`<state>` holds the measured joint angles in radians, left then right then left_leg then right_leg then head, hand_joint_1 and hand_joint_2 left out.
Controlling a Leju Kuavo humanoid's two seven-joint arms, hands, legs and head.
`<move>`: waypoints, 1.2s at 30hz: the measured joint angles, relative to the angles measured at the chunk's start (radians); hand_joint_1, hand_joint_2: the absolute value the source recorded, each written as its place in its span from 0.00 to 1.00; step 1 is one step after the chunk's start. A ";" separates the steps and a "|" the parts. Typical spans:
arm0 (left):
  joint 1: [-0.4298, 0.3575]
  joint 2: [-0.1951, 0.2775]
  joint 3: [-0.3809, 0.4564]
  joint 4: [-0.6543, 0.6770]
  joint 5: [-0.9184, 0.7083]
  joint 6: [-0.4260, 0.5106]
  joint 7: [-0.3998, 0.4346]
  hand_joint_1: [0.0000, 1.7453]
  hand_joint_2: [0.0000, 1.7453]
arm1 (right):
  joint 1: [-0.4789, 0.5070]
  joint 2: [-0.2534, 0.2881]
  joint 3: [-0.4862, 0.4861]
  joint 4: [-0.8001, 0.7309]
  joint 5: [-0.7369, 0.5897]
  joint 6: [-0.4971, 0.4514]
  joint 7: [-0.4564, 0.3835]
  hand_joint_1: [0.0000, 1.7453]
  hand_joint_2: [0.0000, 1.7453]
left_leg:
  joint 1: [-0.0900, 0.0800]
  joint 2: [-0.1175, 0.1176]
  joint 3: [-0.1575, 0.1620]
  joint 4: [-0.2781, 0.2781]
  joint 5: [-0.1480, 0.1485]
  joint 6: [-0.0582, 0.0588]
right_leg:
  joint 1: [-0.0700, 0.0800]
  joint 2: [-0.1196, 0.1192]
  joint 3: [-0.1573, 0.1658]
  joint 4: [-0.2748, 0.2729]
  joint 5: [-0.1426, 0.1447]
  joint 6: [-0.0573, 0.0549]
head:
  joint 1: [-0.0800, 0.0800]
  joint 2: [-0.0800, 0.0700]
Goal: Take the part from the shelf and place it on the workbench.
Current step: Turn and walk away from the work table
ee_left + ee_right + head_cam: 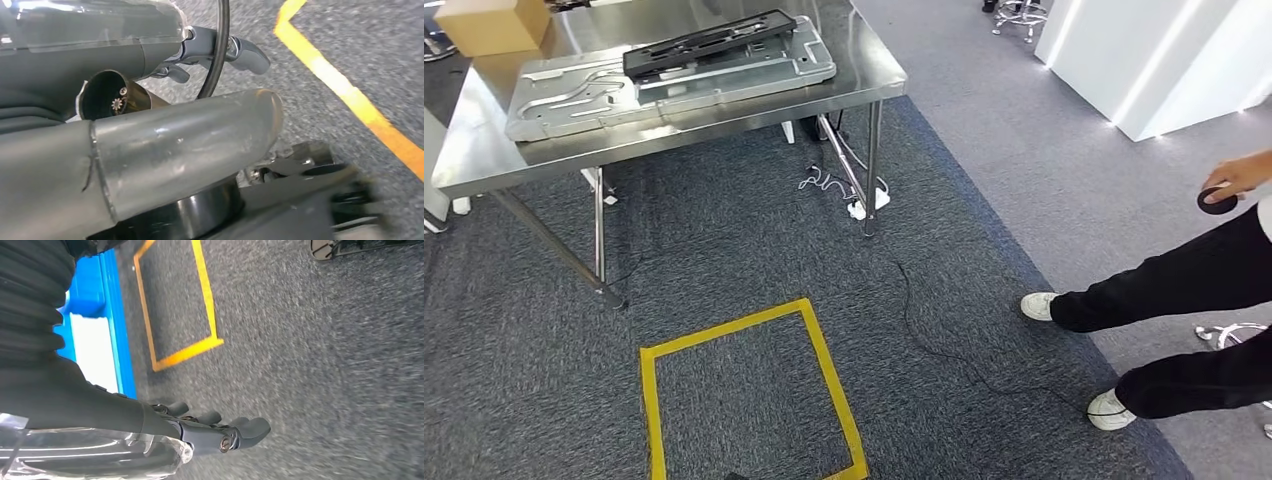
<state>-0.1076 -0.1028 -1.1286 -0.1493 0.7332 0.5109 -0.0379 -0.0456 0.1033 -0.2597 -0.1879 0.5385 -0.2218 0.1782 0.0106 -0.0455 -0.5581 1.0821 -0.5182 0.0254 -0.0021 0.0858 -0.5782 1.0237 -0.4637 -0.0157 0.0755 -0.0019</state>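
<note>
Both hands hung empty, left hand [220, 50] and right hand [220, 432] loosely uncurled above grey carpet [325, 365], so I'd find the shelf first

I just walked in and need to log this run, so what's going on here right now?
Nothing is being handled at this moment. The left robot hand and right robot hand hang over the grey carpet, and neither seems to hold anything. Ahead, a black part lies on a grey metal panel on the steel workbench. A yellow taped square marks the floor in front of it. At the right, a person stands holding a small dark round object.
</note>
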 joint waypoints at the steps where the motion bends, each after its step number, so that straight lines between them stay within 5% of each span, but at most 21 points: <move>1: 0.000 0.001 -0.001 0.000 0.000 0.001 -0.001 0.00 0.00 | -0.001 0.002 -0.001 0.000 -0.001 -0.001 0.001 0.00 1.00 | -0.001 -0.019 0.017 -0.042 0.013 0.005 | -0.001 0.011 -0.004 0.002 0.001 0.004 | 0.000 0.000; 2: 0.000 0.002 -0.002 0.001 0.000 0.002 -0.001 0.00 0.00 | 0.000 0.004 -0.003 0.000 -0.001 -0.001 0.002 0.00 1.00 | -0.003 -0.029 0.023 -0.061 0.014 0.008 | -0.004 0.021 -0.008 0.003 0.002 0.009 | 0.000 0.000; 4: -0.002 0.001 -0.004 0.001 0.000 0.003 -0.002 0.00 0.00 | 0.004 0.005 -0.005 0.000 -0.002 -0.003 0.005 0.00 1.00 | -0.003 -0.012 0.029 -0.072 0.020 0.011 | -0.008 0.038 -0.013 0.000 0.007 0.023 | 0.000 0.000; 6: -0.003 0.000 -0.004 0.002 0.000 0.004 -0.002 0.00 0.00 | 0.007 0.004 -0.009 0.001 -0.002 -0.005 0.007 0.00 1.00 | 0.003 0.012 0.039 -0.093 0.033 0.021 | -0.004 0.005 -0.025 0.021 -0.009 0.033 | 0.002 0.000; 8: -0.002 0.000 -0.004 0.002 0.000 0.005 -0.003 0.00 0.00 | 0.006 0.004 -0.011 0.001 -0.002 -0.006 0.007 0.00 1.00 | 0.005 0.039 0.043 -0.106 0.040 0.029 | -0.004 -0.053 -0.069 0.113 -0.066 0.041 | 0.006 0.000; 10: 0.001 -0.001 -0.004 0.002 0.000 0.005 -0.003 0.00 0.00 | 0.005 0.005 -0.011 0.001 -0.003 -0.006 0.008 0.00 1.00 | 0.005 0.069 0.042 -0.106 0.039 0.028 | -0.011 -0.074 -0.129 0.236 -0.120 0.051 | 0.007 0.000; 11: 0.002 -0.001 -0.004 0.002 0.000 0.004 -0.003 0.00 0.00 | 0.005 0.004 -0.012 0.001 -0.003 -0.006 0.008 0.00 1.00 | 0.005 0.083 0.042 -0.105 0.038 0.026 | -0.016 -0.078 -0.142 0.264 -0.123 0.056 | 0.007 0.000; 13: 0.001 -0.002 -0.004 0.002 0.000 0.004 -0.006 0.00 0.00 | 0.006 0.003 -0.014 0.001 -0.003 -0.006 0.007 0.00 1.00 | 0.007 0.108 0.045 -0.103 0.033 0.020 | -0.023 -0.091 -0.106 0.204 -0.077 0.064 | 0.007 0.000; 15: -0.001 -0.003 -0.005 0.002 0.000 0.004 -0.009 0.00 0.00 | 0.006 0.002 -0.016 0.001 -0.002 -0.009 0.005 0.00 1.00 | 0.006 0.127 0.049 -0.095 0.023 0.007 | -0.024 -0.128 -0.029 0.065 -0.019 0.064 | 0.007 0.000; 17: -0.003 -0.004 -0.005 0.002 0.001 0.005 -0.010 0.00 0.00 | 0.003 0.002 -0.018 0.001 -0.001 -0.011 0.000 0.00 1.00 | 0.002 0.144 0.051 -0.088 0.013 -0.008 | -0.019 -0.148 0.007 -0.005 0.000 0.053 | 0.006 0.000; 19: -0.005 -0.004 -0.005 0.002 0.001 0.008 -0.009 0.00 0.00 | 0.004 0.002 -0.019 0.001 0.000 -0.011 -0.001 0.00 1.00 | 0.001 0.159 0.058 -0.088 0.008 -0.019 | -0.016 -0.130 0.003 -0.005 -0.003 0.039 | 0.005 0.000; 22: -0.006 -0.004 -0.007 0.002 0.000 0.019 0.001 0.00 0.00 | 0.006 0.002 -0.021 0.001 0.001 -0.009 0.001 0.00 1.00 | 0.008 0.107 0.040 -0.026 -0.042 -0.033 | -0.020 -0.103 0.002 -0.009 0.001 0.018 | 0.004 0.000; 24: -0.001 -0.003 -0.008 0.002 0.002 0.025 0.001 0.00 0.00 | 0.005 0.002 -0.021 0.001 0.002 -0.004 0.005 0.00 1.00 | 0.010 0.063 -0.020 0.105 -0.113 -0.034 | -0.017 -0.083 0.000 -0.010 0.003 0.008 | 0.004 0.000; 26: 0.006 -0.002 -0.008 0.002 0.007 0.030 -0.002 0.00 0.00 | 0.005 0.003 -0.022 0.001 0.002 0.003 0.010 0.00 1.00 | 0.009 0.055 -0.072 0.209 -0.141 -0.032 | -0.012 -0.056 -0.001 -0.007 0.003 0.005 | 0.004 0.000; 28: 0.008 -0.001 -0.008 0.002 0.011 0.036 -0.002 0.00 0.00 | 0.005 0.004 -0.023 0.001 0.003 0.007 0.013 0.00 1.00 | 0.009 0.050 -0.061 0.168 -0.089 -0.024 | -0.009 -0.027 -0.001 -0.002 0.002 0.005 | 0.004 0.000; 30: 0.009 0.002 -0.008 0.003 0.012 0.041 -0.001 0.00 0.00 | 0.005 0.009 -0.025 0.001 0.003 0.007 0.013 0.00 1.00 | 0.008 0.006 -0.007 0.032 -0.014 -0.010 | -0.008 0.000 -0.002 0.002 0.001 0.006 | 0.005 0.000; 33: 0.010 0.007 -0.010 0.006 0.012 0.050 -0.004 0.00 0.00 | 0.003 0.017 -0.027 0.001 0.006 0.013 0.013 0.00 1.00 | 0.004 -0.047 0.022 -0.057 0.015 -0.001 | -0.015 0.036 -0.015 0.006 0.006 0.023 | 0.005 0.000; 35: 0.009 0.007 -0.012 0.006 0.013 0.056 -0.010 0.00 0.00 | 0.006 0.018 -0.028 0.002 0.011 0.017 0.011 0.00 1.00 | 0.002 -0.023 0.028 -0.069 0.022 0.005 | -0.020 0.054 -0.020 0.004 0.011 0.038 | 0.005 0.000; 36: 0.009 0.008 -0.012 0.006 0.014 0.058 -0.013 0.00 0.00 | 0.007 0.018 -0.029 0.002 0.014 0.018 0.010 0.00 1.00 | 0.004 -0.010 0.033 -0.078 0.027 0.011 | -0.018 0.040 -0.024 0.013 0.004 0.043 | 0.006 0.000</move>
<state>-0.0986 -0.0949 -1.1408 -0.1431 0.7472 0.5694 -0.0512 -0.0381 0.1215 -0.2882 -0.1861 0.5524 -0.2041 0.1882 0.0149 -0.0553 -0.5247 1.0037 -0.4908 0.0366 -0.0202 0.1259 -0.6023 1.0364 -0.4594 0.0269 0.0811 -0.0019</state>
